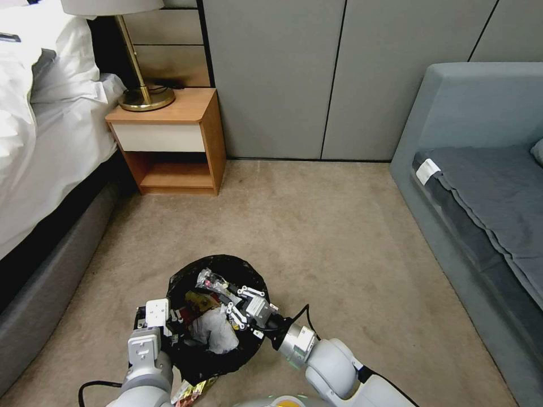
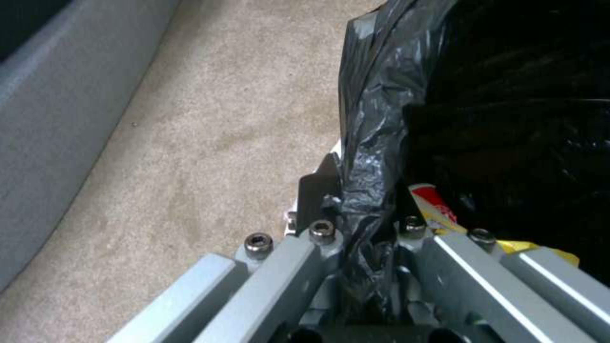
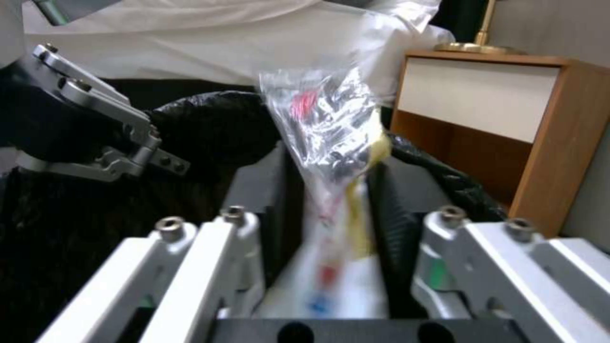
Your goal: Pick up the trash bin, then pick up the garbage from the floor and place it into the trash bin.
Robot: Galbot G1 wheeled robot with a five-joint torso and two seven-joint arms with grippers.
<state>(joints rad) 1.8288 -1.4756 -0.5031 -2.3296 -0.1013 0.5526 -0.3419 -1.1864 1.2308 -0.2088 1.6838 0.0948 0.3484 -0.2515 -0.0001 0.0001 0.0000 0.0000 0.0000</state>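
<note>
Litter disposal is at the drop stage: the right gripper (image 1: pixel 240 305) hangs over the mouth of the small round trash bin with its glossy black bag liner (image 1: pixel 226 265), and its dark pads are parting to let go of a crinkly clear plastic wrapper with red and yellow print (image 3: pixel 330 143), which stands up between them. The left gripper (image 2: pixel 365 238) is pinched shut on the liner at the near rim, holding the bin steady on the beige carpet (image 1: pixel 317 237). Inside the bin lie a white tissue (image 1: pixel 212 330) and other scraps, among them a red-and-white carton (image 2: pixel 432 202). To do this well, I would judge that the wrapper should be let go only once it sits well inside the rim, since light film may cling to a pad or drift out. Keeping the bin level and steady matters too. Yellow wrappers (image 1: pixel 192 390) show just below the bin.
</note>
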